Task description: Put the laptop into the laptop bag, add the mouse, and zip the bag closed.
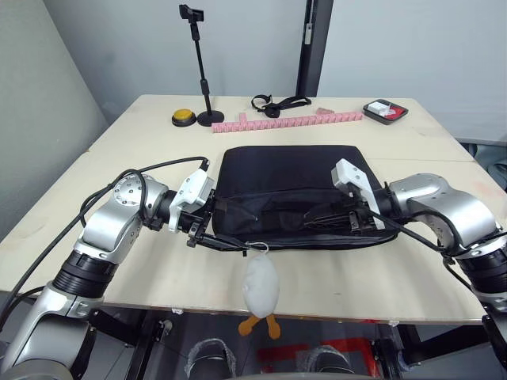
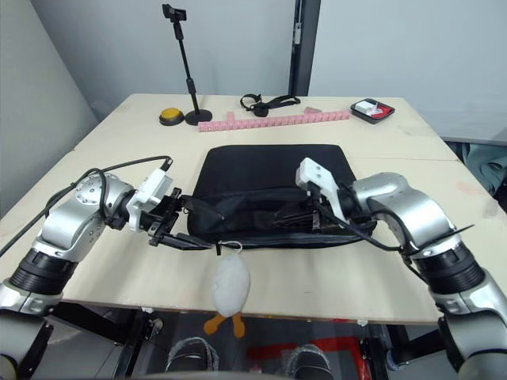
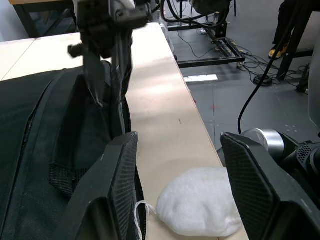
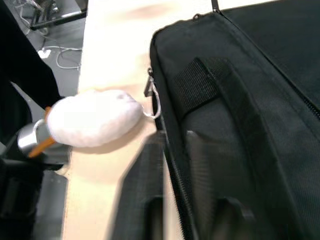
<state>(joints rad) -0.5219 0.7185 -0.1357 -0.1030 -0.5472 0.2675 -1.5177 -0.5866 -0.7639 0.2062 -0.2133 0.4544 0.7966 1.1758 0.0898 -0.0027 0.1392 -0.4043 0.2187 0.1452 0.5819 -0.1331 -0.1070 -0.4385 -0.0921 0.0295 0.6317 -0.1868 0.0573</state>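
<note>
The black laptop bag point(image 1: 285, 170) lies flat in the middle of the table, its front side near the table's front edge. My left gripper point(image 1: 202, 229) stands open at the bag's front left corner, one finger point(image 3: 117, 190) against the bag's side, the other point(image 3: 255, 190) toward the table edge. My right gripper point(image 1: 348, 218) is closing over the bag's front right part, by the strap handle point(image 4: 200, 82). A white soft toy point(image 1: 260, 285) with orange feet hangs from the zip pull point(image 4: 150, 87) over the table edge. The laptop and the mouse are out of view.
At the back of the table stand a black phone stand point(image 1: 202, 71), a yellow button point(image 1: 184, 117), a row of pink blocks point(image 1: 293, 120), a black strap point(image 1: 277, 103) and a small red-and-black tray point(image 1: 386, 111). Bare wood lies left and right of the bag.
</note>
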